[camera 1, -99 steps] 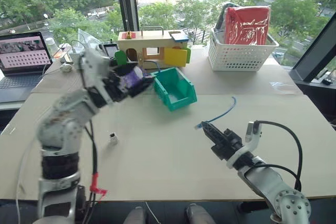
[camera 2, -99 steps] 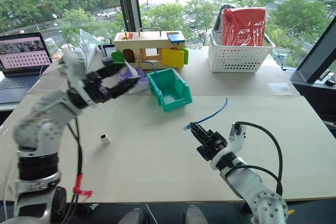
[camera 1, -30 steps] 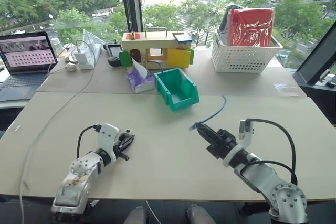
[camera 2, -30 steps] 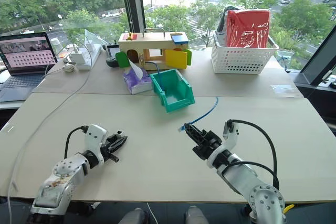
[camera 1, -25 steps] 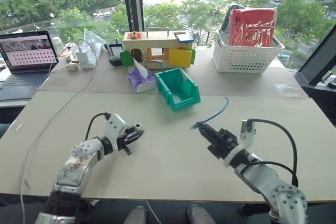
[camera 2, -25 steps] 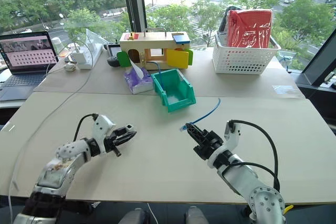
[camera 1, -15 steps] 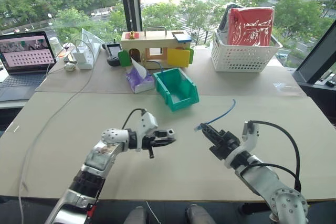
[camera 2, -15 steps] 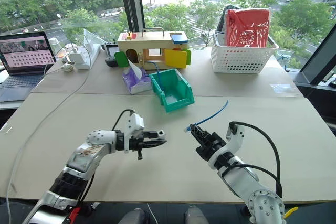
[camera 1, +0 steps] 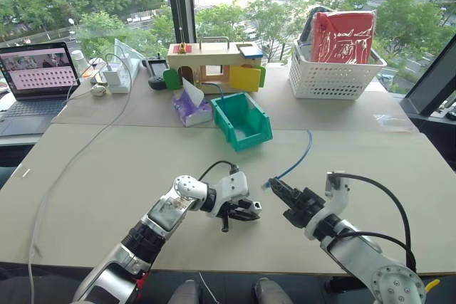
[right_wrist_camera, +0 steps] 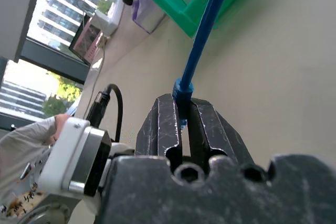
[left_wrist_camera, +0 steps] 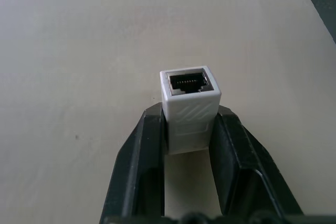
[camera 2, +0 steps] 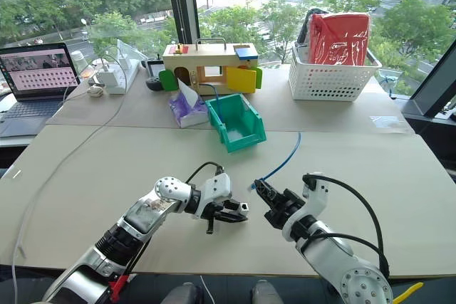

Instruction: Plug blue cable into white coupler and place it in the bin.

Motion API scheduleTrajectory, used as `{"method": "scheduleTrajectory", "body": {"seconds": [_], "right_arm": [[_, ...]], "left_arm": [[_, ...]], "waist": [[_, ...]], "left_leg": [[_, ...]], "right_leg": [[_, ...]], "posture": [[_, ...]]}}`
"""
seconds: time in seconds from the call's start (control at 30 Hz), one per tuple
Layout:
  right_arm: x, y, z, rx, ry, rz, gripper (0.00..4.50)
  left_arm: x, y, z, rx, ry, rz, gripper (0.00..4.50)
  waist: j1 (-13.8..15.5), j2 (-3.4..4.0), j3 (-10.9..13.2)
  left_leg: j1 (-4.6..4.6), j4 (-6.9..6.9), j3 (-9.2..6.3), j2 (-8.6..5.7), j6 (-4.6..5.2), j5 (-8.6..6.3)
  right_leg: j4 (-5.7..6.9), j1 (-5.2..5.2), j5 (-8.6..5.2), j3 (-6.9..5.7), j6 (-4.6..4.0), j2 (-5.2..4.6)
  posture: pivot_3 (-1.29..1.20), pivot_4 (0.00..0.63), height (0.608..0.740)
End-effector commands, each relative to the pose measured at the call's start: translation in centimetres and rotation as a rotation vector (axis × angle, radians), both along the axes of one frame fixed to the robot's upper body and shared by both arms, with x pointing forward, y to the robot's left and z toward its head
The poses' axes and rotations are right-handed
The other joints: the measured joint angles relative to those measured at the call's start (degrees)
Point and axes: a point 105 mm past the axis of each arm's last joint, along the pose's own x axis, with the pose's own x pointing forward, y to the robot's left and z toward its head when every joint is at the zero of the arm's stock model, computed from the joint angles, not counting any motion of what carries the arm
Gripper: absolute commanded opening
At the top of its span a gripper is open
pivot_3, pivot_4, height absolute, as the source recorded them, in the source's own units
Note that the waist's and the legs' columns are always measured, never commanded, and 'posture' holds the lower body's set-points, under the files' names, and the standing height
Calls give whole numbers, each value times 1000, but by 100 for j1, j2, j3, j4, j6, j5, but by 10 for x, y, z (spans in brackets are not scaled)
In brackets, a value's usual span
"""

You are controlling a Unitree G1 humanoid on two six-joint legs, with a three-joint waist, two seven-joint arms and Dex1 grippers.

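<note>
My left gripper is shut on the white coupler, a small boxy block gripped by its sides, with its open socket facing away from the fingers. The gripper hangs just above the table's near middle and points right. A short gap to its right, my right gripper is shut on the blue cable just behind its plug, which points left at the coupler. The rest of the cable curves up and away over the table. The green bin stands behind both grippers, its cut-away front towards me.
A white lattice basket holding a red bag stands at the back right. A wooden toy box sits behind the bin, and a tissue pack at the bin's left side. At the far left, a laptop and a long white cord.
My left arm has swung from the table's left side to the middle, carrying the coupler close to the right gripper. The right gripper has barely moved and still holds the cable.
</note>
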Motion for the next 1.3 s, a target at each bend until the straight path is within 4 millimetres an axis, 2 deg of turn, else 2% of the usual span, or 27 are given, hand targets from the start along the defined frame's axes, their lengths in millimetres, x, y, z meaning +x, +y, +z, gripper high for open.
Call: {"method": "scheduleTrajectory", "body": {"seconds": [0.03, 0.27, 0.53, 0.77, 1.0, 1.3], "right_arm": [[-7, 2, 10, 22, -25, 18, 0], [-4, 2, -2, -36, 19, 13, 0], [1, 1, -14, -17, 64, -2, 0], [4, 3, -17, -22, 73, 13, 0], [-2, 9, -18, 7, 100, 36, 0], [-4, 14, -10, 50, 81, 59, 0]], "left_arm": [[-2, 1, -7, 29, 58, 34, 735], [-3, 0, -7, 33, 94, 40, 735], [-9, -1, -9, 5, 186, 59, 735], [-10, -2, -10, 14, 180, 31, 735], [-9, -7, -8, 16, 177, 42, 735], [-3, -4, -5, 49, 213, 99, 735]], "waist": [[-9, 0, 0], [-2, 0, -1], [-8, 0, -2], [-9, 0, -2], [-7, 0, -2], [1, 0, -3]], "left_leg": [[1, 0, 0, 0, 0, 0], [4, 0, 0, 0, 0, 0], [4, 0, 0, 1, 1, 0], [4, 0, 0, 1, 1, 0], [3, 0, 0, 1, 1, 0], [3, 0, -1, 0, 1, 0]], "right_leg": [[0, 1, 0, 0, 0, 0], [1, 3, 0, 0, 0, 1], [2, 2, 0, 0, 0, 1], [1, 1, 0, 0, 0, 2], [1, 2, 0, 0, 0, 1], [1, 2, 0, 0, 0, 1]], "posture": [[0, 150, 729], [0, 150, 729], [0, 150, 729], [0, 150, 729], [0, 150, 729], [0, 150, 729]]}}
